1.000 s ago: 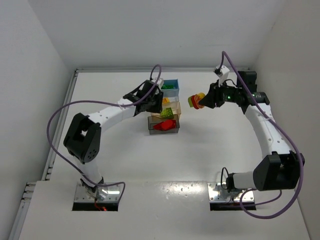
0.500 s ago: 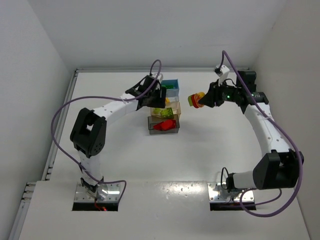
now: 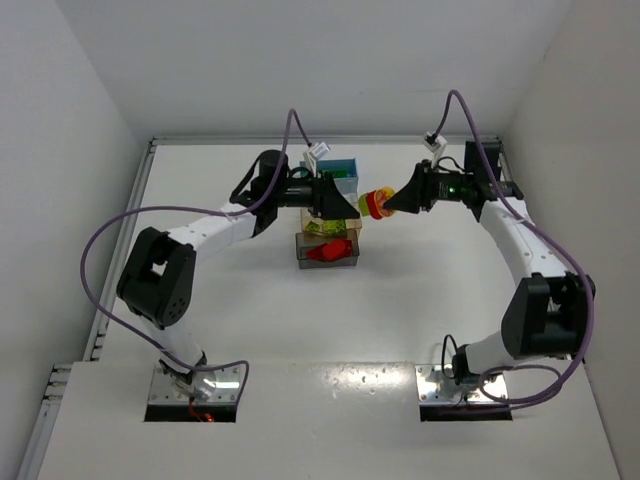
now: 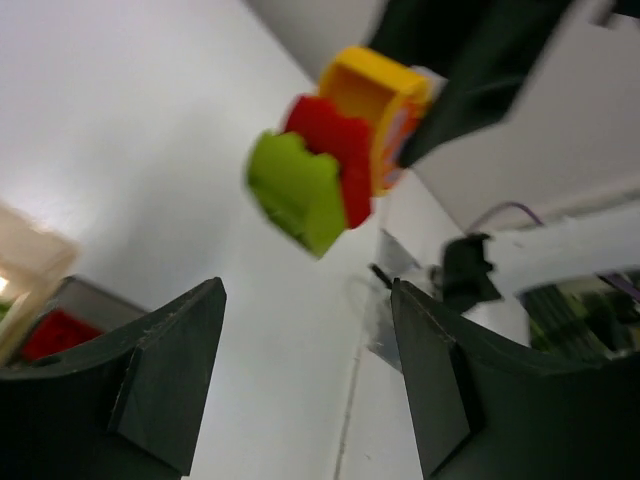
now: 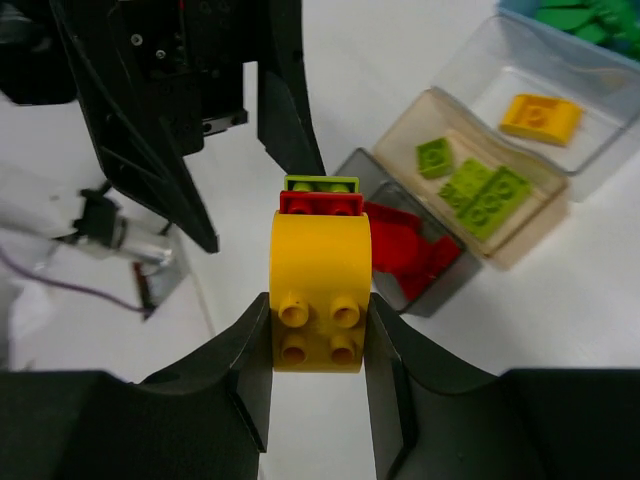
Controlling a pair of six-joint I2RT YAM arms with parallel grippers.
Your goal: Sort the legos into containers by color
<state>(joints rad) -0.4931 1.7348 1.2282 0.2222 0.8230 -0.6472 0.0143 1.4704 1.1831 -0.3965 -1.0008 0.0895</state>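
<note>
From the left, the left arm's black two-finger gripper (image 4: 308,300) reaches out over the white table (image 3: 250,300), its fingers spread and empty. Below and just behind it sit the bins: the smoky grey translucent plastic bin (image 3: 305,256) with red pieces, the pale orange-tan bin (image 5: 410,130) with lime-green pieces, and the blue bin (image 3: 340,163) farthest back.

Just ahead of the spread fingers, in the air, hangs the three-brick clump of chunky plastic legos (image 4: 335,160), its lime-green brick (image 4: 295,195) facing them. Further right, the right arm's gripper (image 5: 318,310) pinches the clump by its yellow arched brick (image 5: 320,290).

This looks like the splitting step. Next, I'd say, the left fingers must close squarely on the green end and pull it off while the right holds firm.
</note>
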